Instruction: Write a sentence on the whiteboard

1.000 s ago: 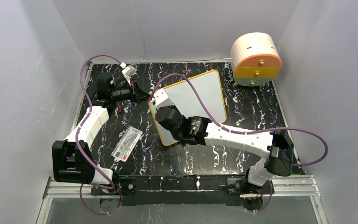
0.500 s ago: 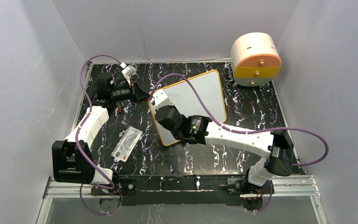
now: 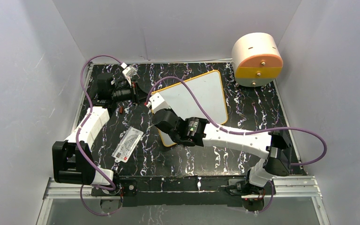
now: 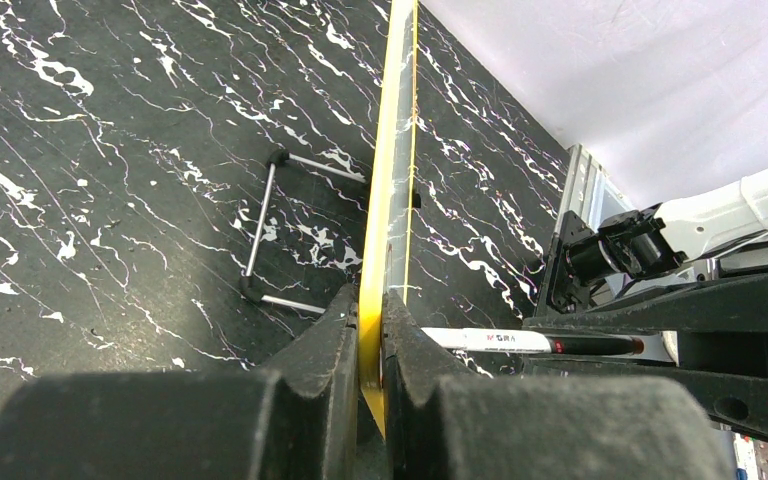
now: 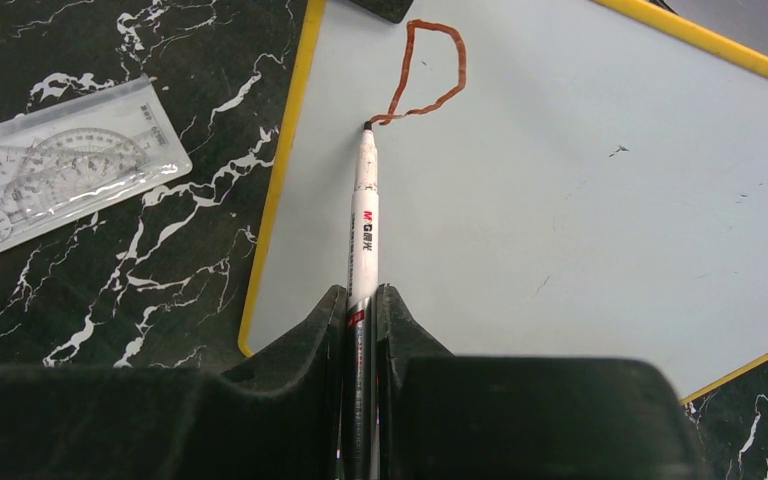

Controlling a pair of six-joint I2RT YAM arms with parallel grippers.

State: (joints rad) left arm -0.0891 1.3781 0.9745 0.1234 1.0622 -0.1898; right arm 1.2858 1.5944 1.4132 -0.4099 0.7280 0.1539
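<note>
The whiteboard (image 3: 201,96), white with a thin yellow frame, stands tilted on the black marbled table. My left gripper (image 4: 370,312) is shut on the whiteboard's (image 4: 392,180) yellow edge at its far left corner. My right gripper (image 5: 362,295) is shut on a white and silver marker (image 5: 364,215). The marker's tip touches the whiteboard (image 5: 580,200) near its left edge. Of the sentence, only one reddish-brown closed loop (image 5: 457,60) shows, ending at the tip. In the top view my right arm (image 3: 225,136) hides that loop.
A clear ruler card (image 3: 128,144) lies on the table left of the board, also in the right wrist view (image 5: 60,190). A round cream and orange container (image 3: 257,58) stands at the back right. A thin metal leg (image 4: 260,240) sticks out behind the board.
My right gripper has shifted a little toward the near edge with the marker. The left gripper and the board have stayed still.
</note>
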